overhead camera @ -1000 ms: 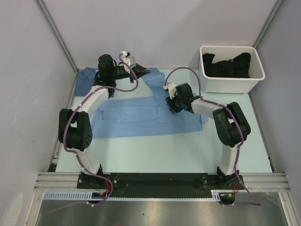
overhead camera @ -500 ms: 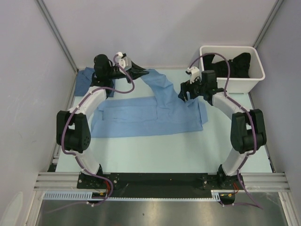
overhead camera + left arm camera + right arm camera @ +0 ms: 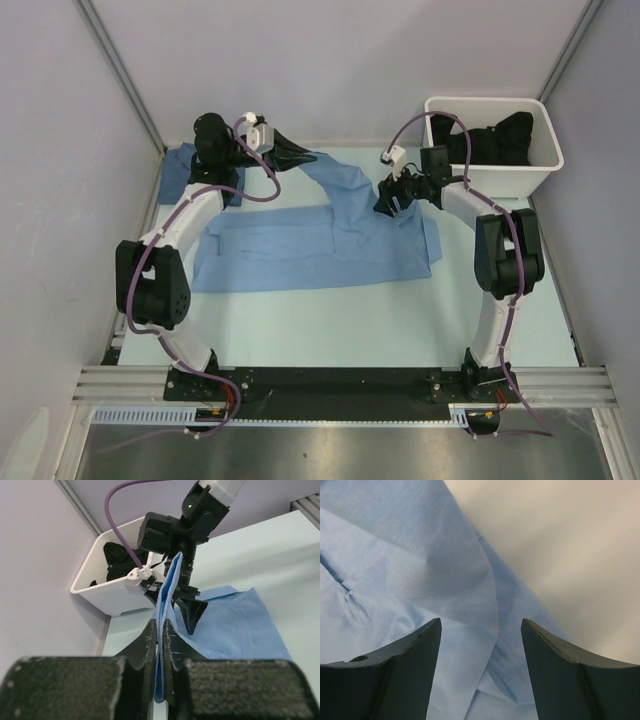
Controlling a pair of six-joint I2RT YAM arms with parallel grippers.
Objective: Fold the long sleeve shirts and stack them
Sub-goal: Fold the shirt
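Left pincer [image 3: 162, 630] clamped on lifted edge of sky-blue shirt [image 3: 310, 245]. The loose band slopes down near right pincer [image 3: 480, 622], which is spread wide and empty, cloth just ahead. Shirt body lies flat on table [image 3: 300, 320] below both.

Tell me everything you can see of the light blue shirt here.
The light blue shirt is thin, woven-looking cloth, lying mostly flat with creases on the table. One strip lifts toward the back left, pinched edge-on in the shut left gripper. The right gripper hovers open over its far right part, not gripping.

The lifted shirt [image 3: 345, 185] and white bin [image 3: 490, 180] flank the right fingers [image 3: 405, 675].
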